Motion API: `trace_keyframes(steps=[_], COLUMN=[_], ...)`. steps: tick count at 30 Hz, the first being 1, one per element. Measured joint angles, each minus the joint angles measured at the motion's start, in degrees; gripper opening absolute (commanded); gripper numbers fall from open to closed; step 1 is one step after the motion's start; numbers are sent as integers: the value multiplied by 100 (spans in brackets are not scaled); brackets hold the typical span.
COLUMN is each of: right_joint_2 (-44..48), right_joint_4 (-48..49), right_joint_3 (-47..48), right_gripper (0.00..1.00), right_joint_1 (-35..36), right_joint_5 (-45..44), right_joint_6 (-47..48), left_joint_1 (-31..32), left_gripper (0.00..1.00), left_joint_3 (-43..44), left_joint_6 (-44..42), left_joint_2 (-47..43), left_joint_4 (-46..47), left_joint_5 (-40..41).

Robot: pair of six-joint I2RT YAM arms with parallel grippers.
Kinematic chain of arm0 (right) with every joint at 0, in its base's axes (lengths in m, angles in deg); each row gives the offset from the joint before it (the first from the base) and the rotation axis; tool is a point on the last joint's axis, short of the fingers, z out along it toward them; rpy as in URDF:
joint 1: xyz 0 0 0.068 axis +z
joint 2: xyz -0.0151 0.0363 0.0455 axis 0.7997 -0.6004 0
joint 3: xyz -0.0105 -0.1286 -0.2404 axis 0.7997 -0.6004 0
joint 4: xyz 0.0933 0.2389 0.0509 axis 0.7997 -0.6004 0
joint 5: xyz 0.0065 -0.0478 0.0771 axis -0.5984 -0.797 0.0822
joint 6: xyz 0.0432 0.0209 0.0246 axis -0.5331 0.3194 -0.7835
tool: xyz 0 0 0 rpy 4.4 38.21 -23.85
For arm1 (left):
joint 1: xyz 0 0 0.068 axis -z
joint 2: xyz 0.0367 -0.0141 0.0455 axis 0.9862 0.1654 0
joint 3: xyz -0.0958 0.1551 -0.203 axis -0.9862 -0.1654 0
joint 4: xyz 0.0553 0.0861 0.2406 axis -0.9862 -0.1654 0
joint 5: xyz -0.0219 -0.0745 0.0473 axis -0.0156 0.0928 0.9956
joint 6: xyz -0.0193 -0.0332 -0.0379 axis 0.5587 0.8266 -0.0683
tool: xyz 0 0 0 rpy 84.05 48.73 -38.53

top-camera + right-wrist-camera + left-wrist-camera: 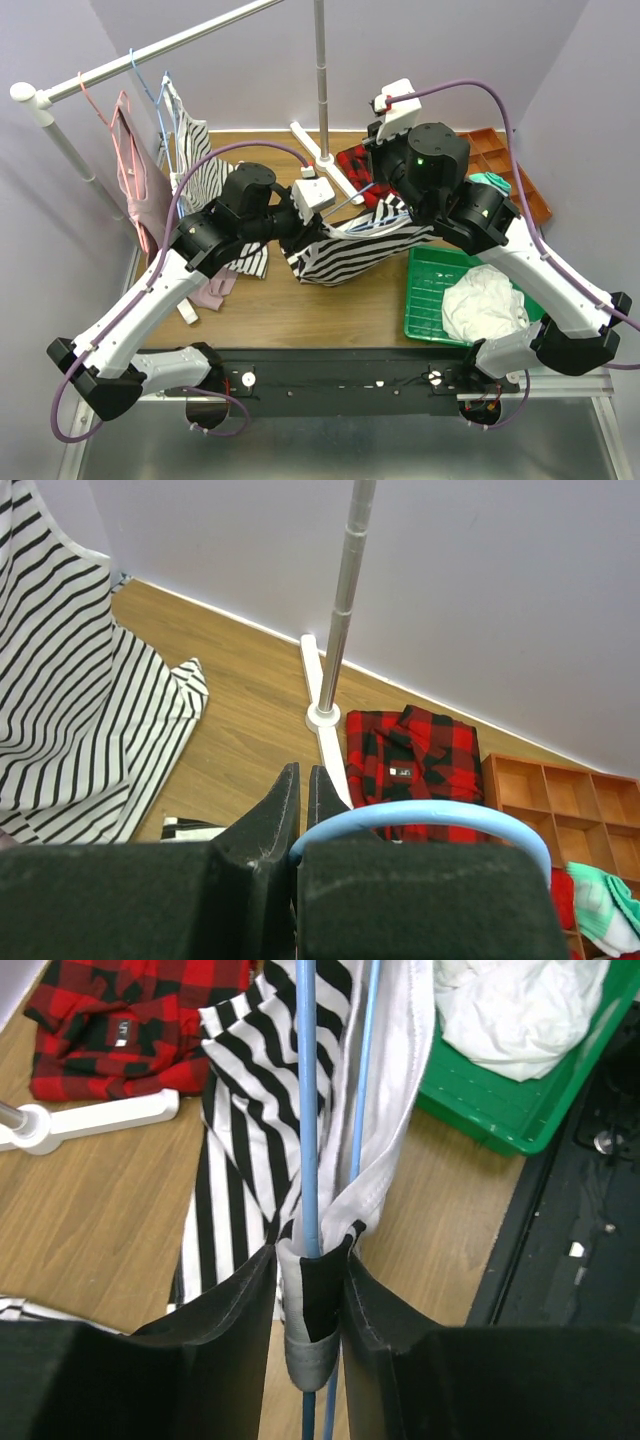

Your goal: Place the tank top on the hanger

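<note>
Pinched tight in left gripper [312, 1260]: tank top [245, 1110] fabric plus hanger [306, 1110] bar. Clamped in fully closed right gripper [303, 780]: hanger hook. Held just left of green tray [428, 292].

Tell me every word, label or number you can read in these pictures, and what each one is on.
Small dark label by the collar of the red plaid shirt: pale marks on it, too small and blurred to read.
No other words, numbers, brands or signs show in any of the views.
</note>
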State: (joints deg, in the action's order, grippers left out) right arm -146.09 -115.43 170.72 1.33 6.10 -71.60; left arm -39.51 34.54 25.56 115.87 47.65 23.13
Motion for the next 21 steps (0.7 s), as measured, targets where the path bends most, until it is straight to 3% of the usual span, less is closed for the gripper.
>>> trace_keyframes(steps=[17, 21], right_joint_2=[-44, -44], right_joint_4=[-79, -52], right_joint_3=[0, 0], right_gripper=[1, 1], right_joint_1=[0, -2], right_joint_5=[2, -4], right_joint_6=[127, 173], left_joint_1=[2, 0], left_gripper=[55, 52], left_joint_3=[-254, -358], left_joint_6=[11, 37], left_joint_2=[184, 190], left_joint_4=[-199, -328], left_joint_5=[-546, -544])
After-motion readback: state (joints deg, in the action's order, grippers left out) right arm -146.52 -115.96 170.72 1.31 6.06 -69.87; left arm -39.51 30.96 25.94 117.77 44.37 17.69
